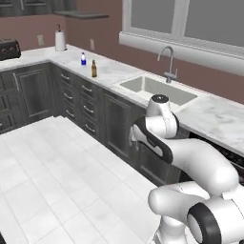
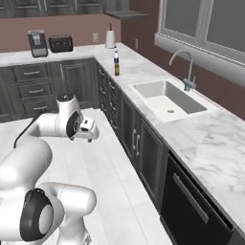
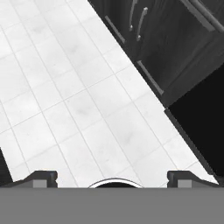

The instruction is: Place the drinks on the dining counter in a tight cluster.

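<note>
Two drinks stand far off on the marble wall counter: a small blue-capped water bottle (image 1: pixel 83 59) and, just in front of it, a slim brown beer bottle (image 1: pixel 94 69). In the right base view the beer bottle (image 2: pixel 116 67) partly covers the water bottle (image 2: pixel 115 55). My gripper (image 3: pixel 113 178) hangs open over the white tile floor, well short of the bottles, with nothing between its fingertips (image 3: pixel 41 177). In the right base view the gripper (image 2: pixel 90 136) points down beside the dark cabinets. The dining counter is out of view.
A sink (image 1: pixel 157 88) with a faucet (image 1: pixel 168 62) is set into the wall counter (image 1: pixel 209 116). A paper towel roll (image 1: pixel 60 40) and a toaster (image 2: pixel 60 43) stand at the back. Dark drawers (image 1: pixel 87 102) line the floor's right side. Open floor (image 1: pixel 52 176) lies to the left.
</note>
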